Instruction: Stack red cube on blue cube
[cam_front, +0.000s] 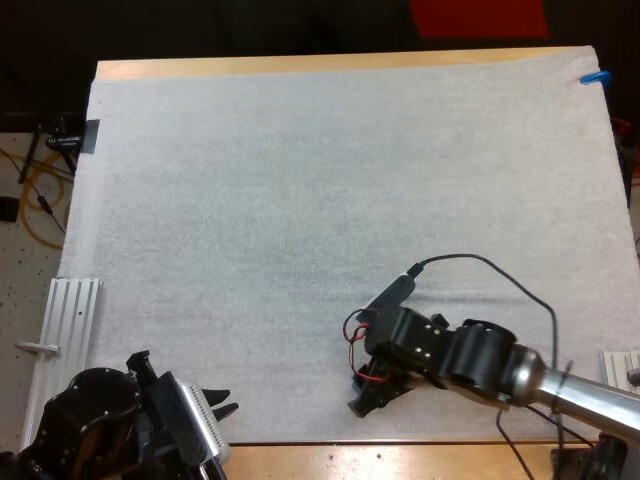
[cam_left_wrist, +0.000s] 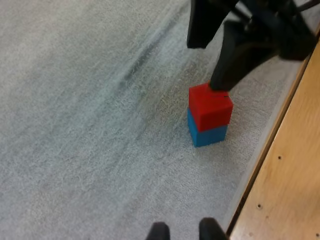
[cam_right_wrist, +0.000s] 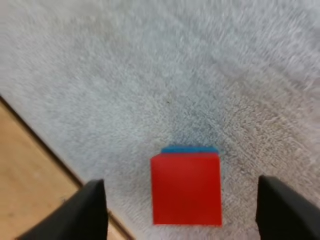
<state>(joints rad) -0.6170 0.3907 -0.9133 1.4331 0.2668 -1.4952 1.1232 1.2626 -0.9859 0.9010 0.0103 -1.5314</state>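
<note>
White mat (cam_front: 300, 200) covers almost the whole wooden table (cam_front: 300, 66), and a bare strip of wood runs along its near edge. At that near edge, right of the middle, the red cube (cam_left_wrist: 210, 105) sits on top of the blue cube (cam_left_wrist: 207, 135), turned slightly against it, so that a sliver of blue peeks out on the far side when I look straight down from my right wrist. The stack stands on the mat, close to where the mat gives way to wood.

My right gripper (cam_front: 365, 396) hangs over the stack. Its two black fingers (cam_right_wrist: 90, 210) are spread wide, one on each side of the red cube and clear of its faces in the right wrist view. From my left wrist, one of these fingers looks close to the red cube's far top corner, but I cannot tell whether it touches.

My left gripper (cam_left_wrist: 185, 232) is at the near left corner of the mat, well apart from the cubes. Its fingertips stand apart with nothing between them.
</note>
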